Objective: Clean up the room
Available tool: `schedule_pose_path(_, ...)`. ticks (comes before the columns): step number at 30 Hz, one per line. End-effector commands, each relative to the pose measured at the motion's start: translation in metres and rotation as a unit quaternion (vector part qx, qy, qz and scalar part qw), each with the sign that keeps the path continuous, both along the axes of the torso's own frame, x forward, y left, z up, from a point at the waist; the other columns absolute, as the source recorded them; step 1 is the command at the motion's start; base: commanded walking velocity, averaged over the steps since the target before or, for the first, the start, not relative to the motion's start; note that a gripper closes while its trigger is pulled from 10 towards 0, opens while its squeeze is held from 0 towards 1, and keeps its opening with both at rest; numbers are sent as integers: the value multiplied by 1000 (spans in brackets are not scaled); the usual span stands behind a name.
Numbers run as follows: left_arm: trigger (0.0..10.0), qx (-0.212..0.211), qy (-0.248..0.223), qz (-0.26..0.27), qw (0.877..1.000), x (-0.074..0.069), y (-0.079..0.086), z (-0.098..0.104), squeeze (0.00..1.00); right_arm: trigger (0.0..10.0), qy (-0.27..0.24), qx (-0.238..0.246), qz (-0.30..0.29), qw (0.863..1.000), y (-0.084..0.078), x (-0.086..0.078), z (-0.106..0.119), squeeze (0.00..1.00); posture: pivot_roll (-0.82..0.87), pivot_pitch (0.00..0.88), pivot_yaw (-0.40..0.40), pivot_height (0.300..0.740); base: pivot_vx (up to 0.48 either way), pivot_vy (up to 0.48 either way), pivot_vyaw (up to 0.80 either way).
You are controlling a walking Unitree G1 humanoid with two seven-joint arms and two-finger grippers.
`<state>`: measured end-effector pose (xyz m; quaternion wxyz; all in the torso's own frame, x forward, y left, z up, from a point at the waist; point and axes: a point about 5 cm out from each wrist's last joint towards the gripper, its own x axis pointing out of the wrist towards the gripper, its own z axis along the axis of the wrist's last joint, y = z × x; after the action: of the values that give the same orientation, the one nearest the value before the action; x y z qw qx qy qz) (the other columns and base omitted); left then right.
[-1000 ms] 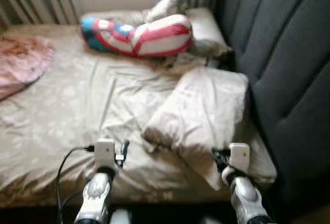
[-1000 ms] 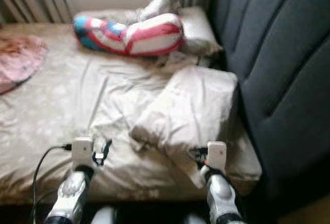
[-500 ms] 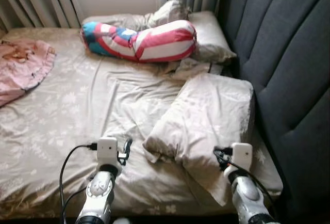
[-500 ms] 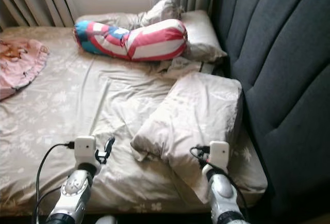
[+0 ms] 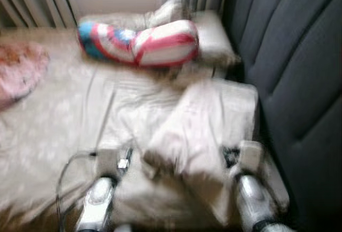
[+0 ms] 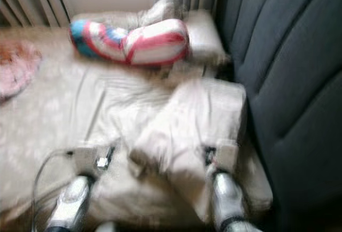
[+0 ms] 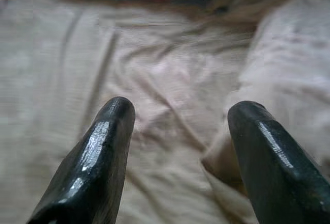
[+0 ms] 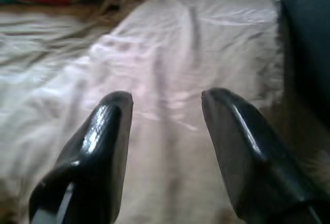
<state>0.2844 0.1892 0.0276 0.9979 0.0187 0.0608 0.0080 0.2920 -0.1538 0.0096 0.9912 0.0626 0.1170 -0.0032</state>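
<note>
Bed (image 5: 64,109) | pillow (image 8: 196,53) just beyond right claw (image 8: 165,97), fingers apart

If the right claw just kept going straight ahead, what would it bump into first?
Most likely the beige pillow: the open right gripper points straight along its rumpled top. To the right of the pillow lies the dark padded headboard. Depth is hard to judge.

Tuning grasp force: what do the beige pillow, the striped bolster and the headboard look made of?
Beige pillow: soft woven fabric, matte; it creases and sags.
Striped bolster: plush stuffed fabric, probably; rounded, bulging, though blurred.
Headboard: dark grey padded upholstery, matte, with stitched channels.
Left gripper and right gripper are open, with glossy black fingers.
</note>
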Motion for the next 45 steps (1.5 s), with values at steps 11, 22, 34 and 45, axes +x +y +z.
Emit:
schedule_pose_path(11,10000,-6,-4,-14,1000,3,-10,2,0,10000,28,32,-32,999,-20,6,1,12,-139,17,-37,652,0,0,0)
schedule_pose_path(22,10000,-3,0,-16,1000,1,-8,1,0,10000,98,16,-36,994,-27,11,-2,1000,-135,26,-30,652,0,0,0)
schedule_pose_path(34,10000,-2,5,-20,1000,0,-9,-1,0,10000,151,47,-33,987,-26,-3,-19,463,-134,27,-28,652,0,0,0)
schedule_pose_path(45,10000,4,-1,-18,1000,0,-3,3,0,10000,170,76,-25,982,-12,1,-19,0,-96,31,-21,652,0,0,0)
